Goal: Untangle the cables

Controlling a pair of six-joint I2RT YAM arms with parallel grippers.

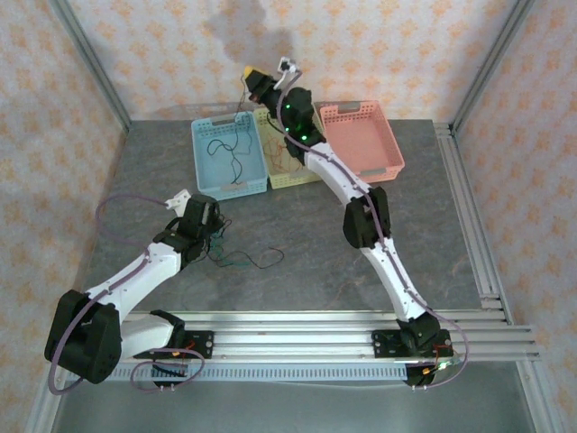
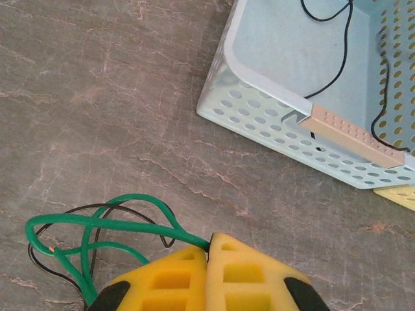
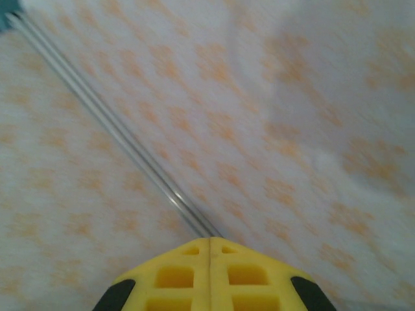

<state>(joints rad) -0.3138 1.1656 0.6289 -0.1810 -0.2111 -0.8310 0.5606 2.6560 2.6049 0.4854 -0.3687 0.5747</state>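
The left gripper (image 2: 209, 247) has its jaws pressed together. The green cable (image 2: 97, 223) loops to their left and runs right up to the tips, tangled with a black cable (image 2: 40, 267). I cannot tell whether it is nipped. The right gripper (image 3: 209, 241) is closed on a black cable, its jaws facing the patterned wall (image 3: 292, 97).

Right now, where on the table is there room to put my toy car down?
Biggest bare patch: the table right of the right arm, in front of the pink basket. Another lies left of the blue basket. Crowded: around the left gripper, shut on the tangled green and black cables, and along the basket row.
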